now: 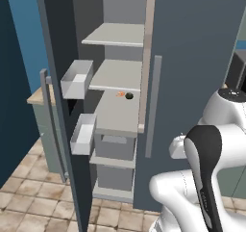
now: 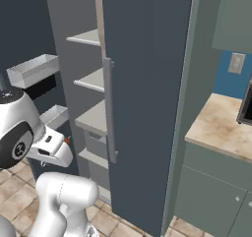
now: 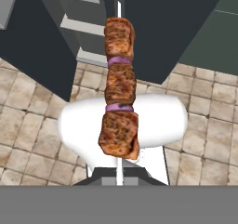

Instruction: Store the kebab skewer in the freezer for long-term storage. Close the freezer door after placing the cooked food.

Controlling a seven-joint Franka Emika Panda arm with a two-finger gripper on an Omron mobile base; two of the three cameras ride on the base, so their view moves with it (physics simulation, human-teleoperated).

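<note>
Tan floor tiles (image 3: 32,121) lie below the gripper (image 3: 120,175), whose jaws are pinched tight on the thin pale stick of the kebab skewer (image 3: 119,93). In the hand view the skewer rises straight up from between the jaws, carrying three reddish-brown meat chunks with purple slices between them. Beyond it stands the freezer (image 1: 120,115), slate-grey, with grey inner shelves exposed. Its freezer door (image 1: 60,82) hangs open to the left, clear-white bins on its inside. A small orange item and a dark round one sit on a middle shelf (image 1: 117,111).
</note>
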